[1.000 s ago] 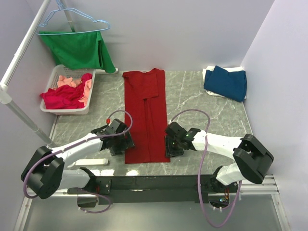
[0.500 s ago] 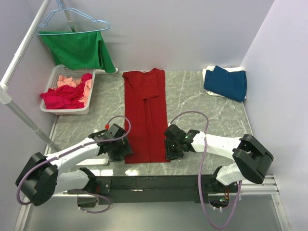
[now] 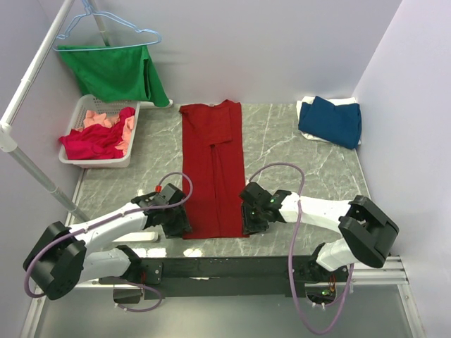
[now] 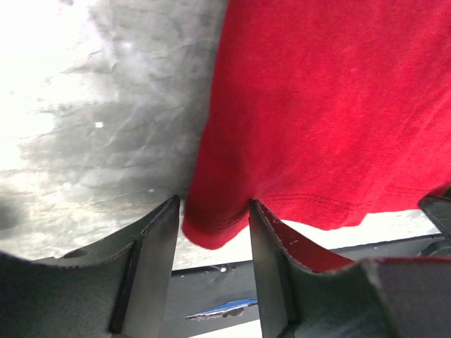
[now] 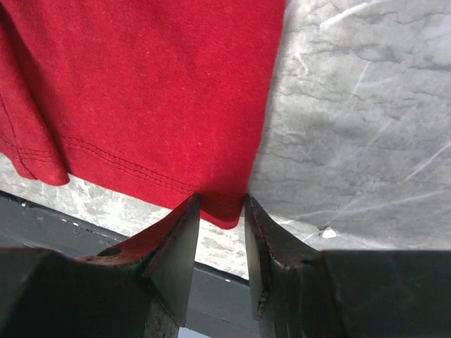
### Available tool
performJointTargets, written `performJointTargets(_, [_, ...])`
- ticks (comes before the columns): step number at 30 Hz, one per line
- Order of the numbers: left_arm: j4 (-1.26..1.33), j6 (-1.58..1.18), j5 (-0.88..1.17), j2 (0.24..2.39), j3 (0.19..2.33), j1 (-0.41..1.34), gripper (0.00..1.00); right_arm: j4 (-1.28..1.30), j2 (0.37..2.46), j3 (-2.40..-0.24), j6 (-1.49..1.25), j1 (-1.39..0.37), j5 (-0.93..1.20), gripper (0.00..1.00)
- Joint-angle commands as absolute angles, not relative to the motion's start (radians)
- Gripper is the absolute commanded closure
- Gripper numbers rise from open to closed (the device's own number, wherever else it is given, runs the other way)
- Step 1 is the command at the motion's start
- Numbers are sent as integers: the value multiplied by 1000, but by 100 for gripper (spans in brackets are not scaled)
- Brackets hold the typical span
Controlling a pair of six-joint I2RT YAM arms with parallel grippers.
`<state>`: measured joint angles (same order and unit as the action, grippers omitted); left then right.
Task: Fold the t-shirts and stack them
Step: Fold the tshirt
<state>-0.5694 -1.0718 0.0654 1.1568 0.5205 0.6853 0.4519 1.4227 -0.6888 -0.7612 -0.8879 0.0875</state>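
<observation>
Straddling the deep-red t-shirt's (image 3: pixel 211 169) lower corners, my left gripper (image 3: pixel 176 222) and right gripper (image 3: pixel 251 215) each stood half-spread with hem cloth between the fingers — whether truly pinched, I could not tell; the shirt lay flat down the frame's middle on the marble table (image 3: pixel 296 162); the dark blue t-shirt (image 3: pixel 330 121) sat upper right.

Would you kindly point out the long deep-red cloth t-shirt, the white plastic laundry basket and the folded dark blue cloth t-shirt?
long deep-red cloth t-shirt (image 3: pixel 211 176): top view, middle of its body.
white plastic laundry basket (image 3: pixel 95 163): top view, its near wall.
folded dark blue cloth t-shirt (image 3: pixel 330 121): top view, its middle.
</observation>
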Motion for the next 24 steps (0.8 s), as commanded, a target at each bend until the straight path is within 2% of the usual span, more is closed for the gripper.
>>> performJointTargets(1, [-509, -1085, 78, 1178, 512, 692, 51, 437, 1493, -678, -747, -899, 71, 61])
performJointTargets(4, [-494, -1081, 84, 1198, 511, 695, 58, 426, 1516, -680, -735, -897, 83, 63])
performJointTargets(7, [-495, -1081, 83, 1207, 509, 696, 73, 425, 1525, -677, -733, -897, 89, 73])
performJointTargets(8, [-497, -1081, 80, 1207, 506, 699, 82, 426, 1523, -673, -735, -897, 89, 79])
performJointTargets(10, [-502, -1089, 80, 1206, 503, 701, 93, 426, 1514, -663, -738, -899, 97, 85])
performJointTargets(11, [-508, -1091, 80, 1203, 500, 703, 99, 428, 1500, -658, -738, -899, 98, 90])
performJointTargets(13, [-515, -1097, 72, 1198, 494, 710, 99, 434, 1477, -647, -741, -902, 100, 100])
performJointTargets(24, [-681, -1204, 34, 1085, 480, 836, 99, 517, 1315, -585, -810, -1012, 123, 100])
